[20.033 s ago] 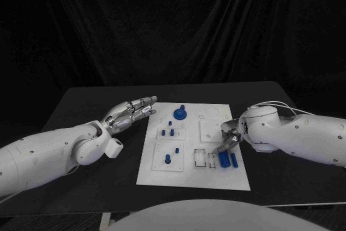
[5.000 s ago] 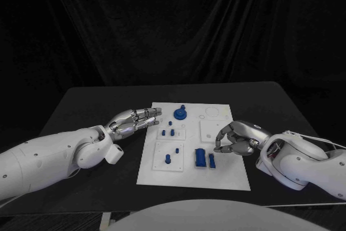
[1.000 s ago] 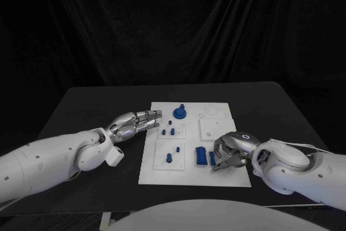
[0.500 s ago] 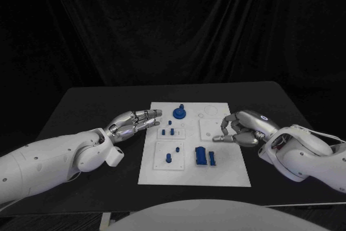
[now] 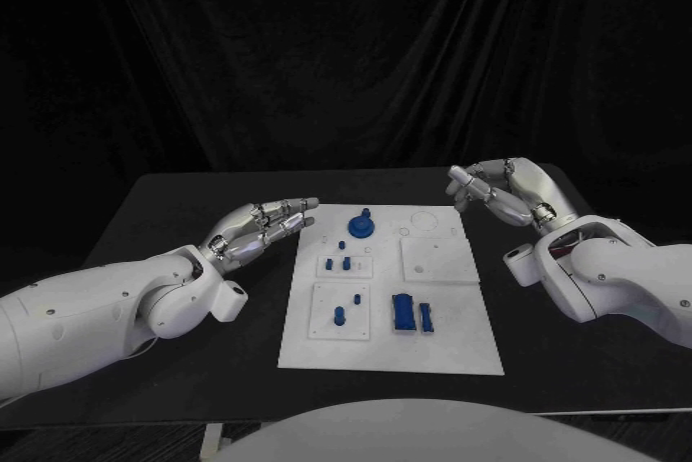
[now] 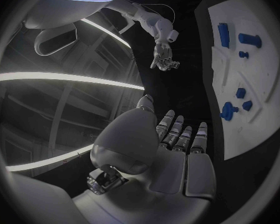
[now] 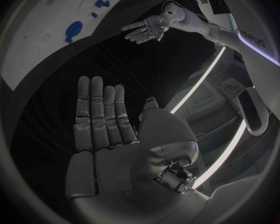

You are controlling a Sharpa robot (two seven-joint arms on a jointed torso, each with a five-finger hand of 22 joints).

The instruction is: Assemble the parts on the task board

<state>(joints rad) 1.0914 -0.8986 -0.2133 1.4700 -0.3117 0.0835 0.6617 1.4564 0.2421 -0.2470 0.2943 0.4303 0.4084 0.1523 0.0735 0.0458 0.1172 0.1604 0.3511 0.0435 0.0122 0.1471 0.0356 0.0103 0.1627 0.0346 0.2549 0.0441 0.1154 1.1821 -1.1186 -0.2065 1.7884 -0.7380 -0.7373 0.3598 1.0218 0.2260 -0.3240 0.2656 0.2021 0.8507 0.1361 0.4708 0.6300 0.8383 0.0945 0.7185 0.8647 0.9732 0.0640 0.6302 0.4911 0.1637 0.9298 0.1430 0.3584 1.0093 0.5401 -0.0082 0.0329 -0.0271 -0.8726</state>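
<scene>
Hovering with both silver hands empty, left hand (image 5: 264, 228) off the white task board's (image 5: 389, 354) left edge, right hand (image 5: 502, 189) beyond its far right corner, I judge I'm between placements; next I must pick which small blue parts (image 5: 413, 313) near the board's right edge need seating.

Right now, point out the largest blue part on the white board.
The blue rectangular block near the white board's front: bulkier than the slim bar beside it.
</scene>
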